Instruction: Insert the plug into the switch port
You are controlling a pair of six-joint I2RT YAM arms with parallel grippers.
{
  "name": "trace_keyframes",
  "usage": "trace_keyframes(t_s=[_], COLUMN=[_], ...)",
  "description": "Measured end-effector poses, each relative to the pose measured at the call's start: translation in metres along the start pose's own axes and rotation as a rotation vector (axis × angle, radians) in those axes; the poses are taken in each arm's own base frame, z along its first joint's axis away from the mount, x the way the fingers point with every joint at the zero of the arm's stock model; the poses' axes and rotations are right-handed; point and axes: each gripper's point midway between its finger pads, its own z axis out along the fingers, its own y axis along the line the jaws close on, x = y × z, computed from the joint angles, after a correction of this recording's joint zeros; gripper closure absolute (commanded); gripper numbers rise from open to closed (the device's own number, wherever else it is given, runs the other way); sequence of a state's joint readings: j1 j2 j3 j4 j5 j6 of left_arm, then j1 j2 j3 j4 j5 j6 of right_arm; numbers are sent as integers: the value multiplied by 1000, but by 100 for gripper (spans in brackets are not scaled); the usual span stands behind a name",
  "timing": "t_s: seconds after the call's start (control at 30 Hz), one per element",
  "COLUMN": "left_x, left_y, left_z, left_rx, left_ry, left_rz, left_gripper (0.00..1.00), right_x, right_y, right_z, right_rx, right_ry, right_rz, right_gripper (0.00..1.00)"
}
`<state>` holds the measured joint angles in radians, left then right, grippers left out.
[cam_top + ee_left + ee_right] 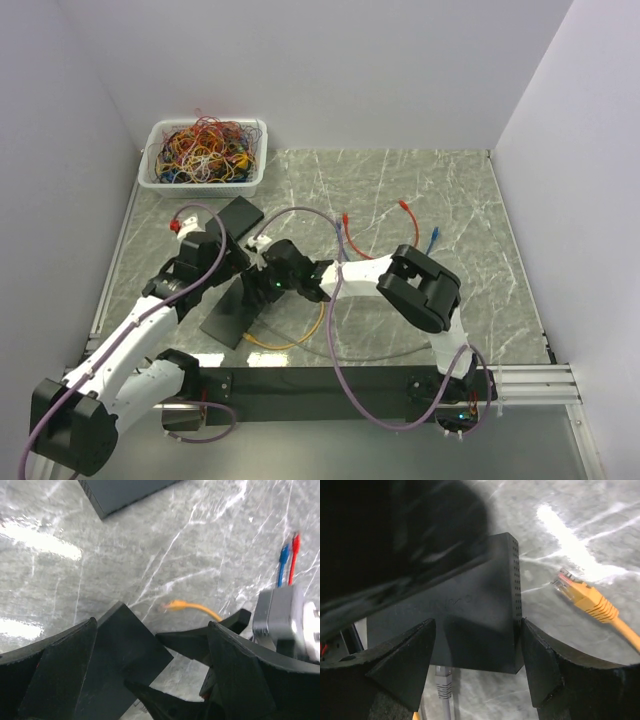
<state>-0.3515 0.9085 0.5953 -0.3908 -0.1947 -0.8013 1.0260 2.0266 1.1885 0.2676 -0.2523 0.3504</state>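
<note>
The black switch [232, 312] lies flat left of centre, and both grippers hang over its far end. My right gripper [477, 625] is open, straddling a corner of the switch [470, 610]; its right finger [540, 665] rests against the perforated side. The yellow cable's plug [577, 592] lies loose on the table just right of that corner, held by nothing. My left gripper [152, 625] is wide open above the switch corner [117, 655], with the yellow plug [175, 605] beyond it. A grey plug [442, 687] sits at the switch's near face; the ports are hidden.
A second black box [240, 215] lies behind the left gripper [228, 262]. Red [345, 222] and blue [432, 238] cables lie at centre right. A white bin of tangled cables [205, 152] stands at the back left. The yellow cable [290, 342] loops near the front.
</note>
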Motion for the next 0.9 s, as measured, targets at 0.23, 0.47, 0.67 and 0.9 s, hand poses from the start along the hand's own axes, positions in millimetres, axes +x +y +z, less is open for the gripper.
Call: trace_keyframes(t_s=[0.23, 0.47, 0.67, 0.9], left_x=[-18, -33, -60, -77], left_y=[-1, 8, 31, 65], left_z=[-5, -3, 24, 64], left_rx=[7, -13, -41, -58], left_ry=[-66, -98, -116, -111], left_rz=[-36, -74, -173, -264], left_gripper=[1, 1, 1, 1], right_x=[-43, -122, -100, -70], right_y=[-26, -119, -183, -219], right_z=[-38, -118, -135, -125], right_rx=[130, 413, 581, 666], right_ry=[-62, -277, -223, -104], right_rz=[-28, 93, 223, 296], right_gripper=[24, 25, 29, 35])
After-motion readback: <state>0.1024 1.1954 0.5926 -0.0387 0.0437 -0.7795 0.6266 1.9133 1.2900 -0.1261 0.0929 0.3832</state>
